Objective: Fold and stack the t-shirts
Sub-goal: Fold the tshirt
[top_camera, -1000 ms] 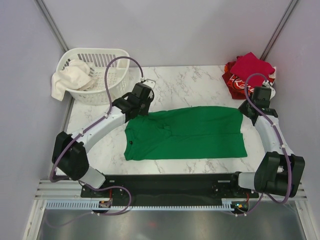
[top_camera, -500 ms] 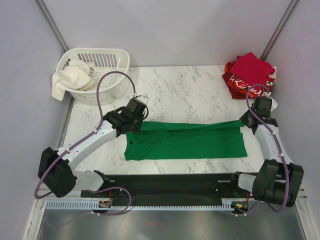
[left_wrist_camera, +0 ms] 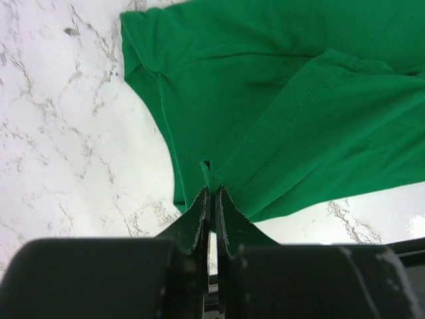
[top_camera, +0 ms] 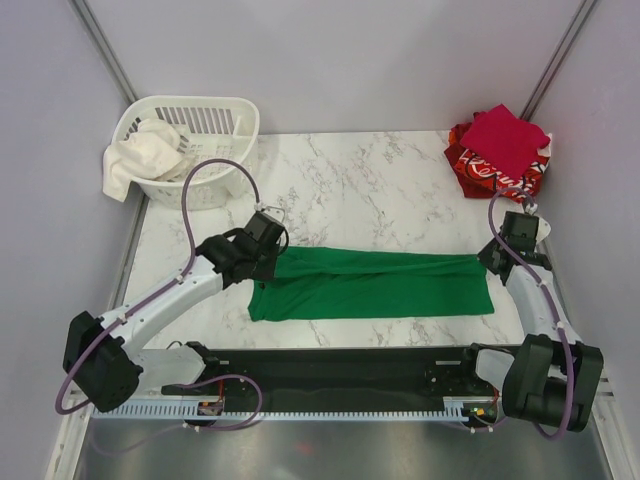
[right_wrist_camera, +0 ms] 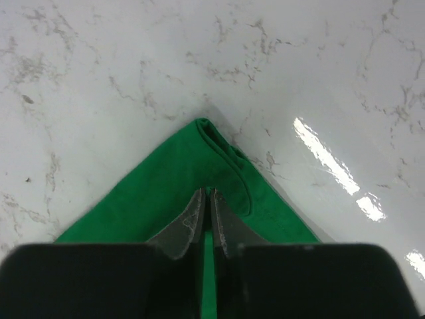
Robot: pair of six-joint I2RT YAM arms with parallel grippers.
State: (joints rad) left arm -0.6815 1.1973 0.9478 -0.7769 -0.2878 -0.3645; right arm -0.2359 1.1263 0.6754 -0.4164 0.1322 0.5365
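Top view. Against one second ago, the green t-shirt (top_camera: 370, 285) has gone from a broad panel to a narrow folded band. Its far edge has been drawn over toward the arm bases. Both arms have pulled back with it. The band lies on the marble desk (top_camera: 370, 190), nearer the arms than the white basket (top_camera: 215, 110) and to its right. The left pincer (top_camera: 268, 262) sits on the band's end closer to the basket, and the right pincer (top_camera: 490, 258) on the end far from it. The finger gap is not readable here. The crimson t-shirt (top_camera: 505, 135) lies on the red printed t-shirt (top_camera: 480, 172), well right of the basket, and the print is mostly covered. A white cloth (top_camera: 135, 160) hangs over the basket's slatted rim.

Left wrist view. The left pincer (left_wrist_camera: 211, 193) is clenched on a stitched hem of the soft, matte green knit. Layers overlap, and the shirt is cut off at the right.

Right wrist view. The right pincer (right_wrist_camera: 204, 194) is clenched on a pointed green corner with a rolled edge. The desk is glossy and veined.
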